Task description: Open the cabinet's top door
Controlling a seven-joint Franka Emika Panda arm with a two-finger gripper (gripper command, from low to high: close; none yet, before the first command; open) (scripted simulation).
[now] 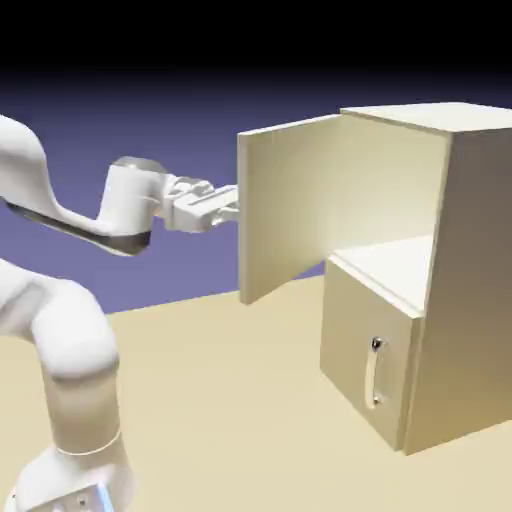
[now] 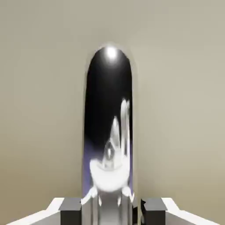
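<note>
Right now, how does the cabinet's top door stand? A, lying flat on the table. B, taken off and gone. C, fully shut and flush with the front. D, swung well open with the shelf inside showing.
D: in the exterior view the top door stands swung out from the cabinet, baring the inner shelf, with the gripper at its outer face.

top door [image 1: 285,205]: swung wide, blocks straight reach from arm side | upper bay of cabinet [image 1: 470,280]: open | table [image 1: 230,400] before lower door [image 1: 368,360]: free
</note>
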